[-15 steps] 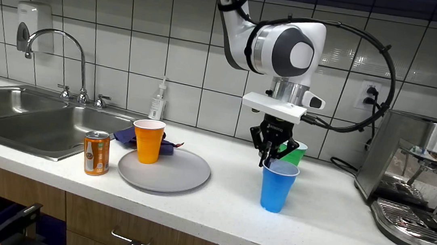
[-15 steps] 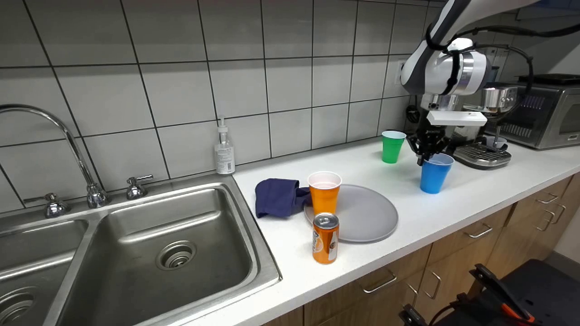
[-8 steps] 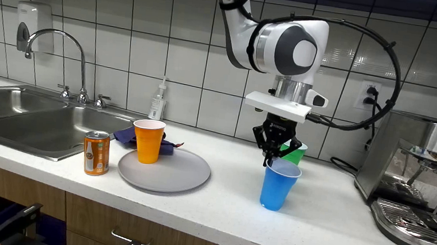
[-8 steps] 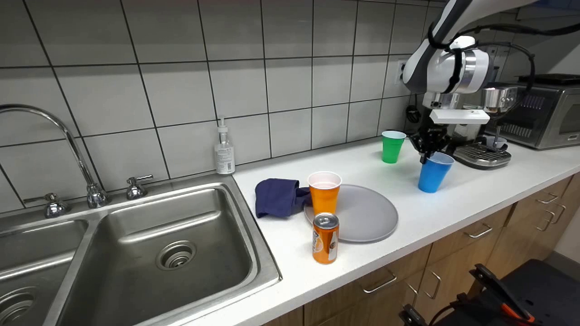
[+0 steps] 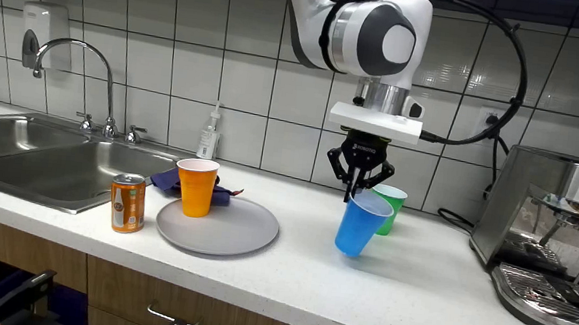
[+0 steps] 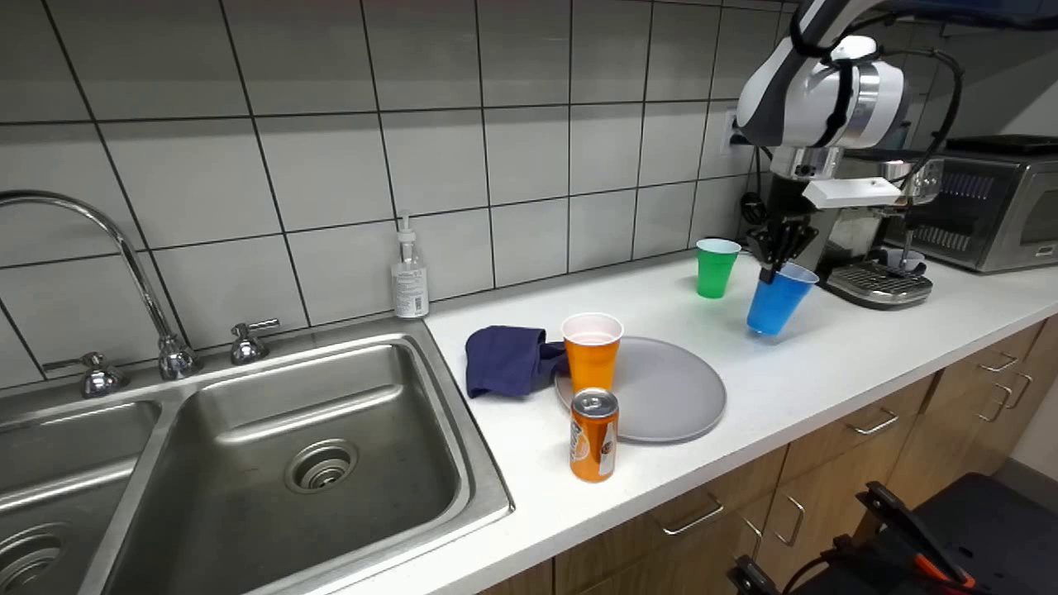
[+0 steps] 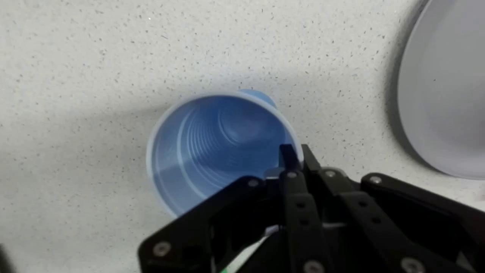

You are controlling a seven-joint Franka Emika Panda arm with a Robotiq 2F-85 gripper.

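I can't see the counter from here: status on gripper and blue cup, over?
Gripper shut on blue cup, at the rim. Blue cup tilted. Green cup upright nearby, standing apart.

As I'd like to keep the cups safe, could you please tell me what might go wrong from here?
The hand pinches the blue cup at only one spot on its rim, and the cup is tilted, so it could swing or slip out. The green cup stands nearby, so a careless move that way might knock it over. The orange cup stands off-centre on the grey plate; a bump there could tip it.
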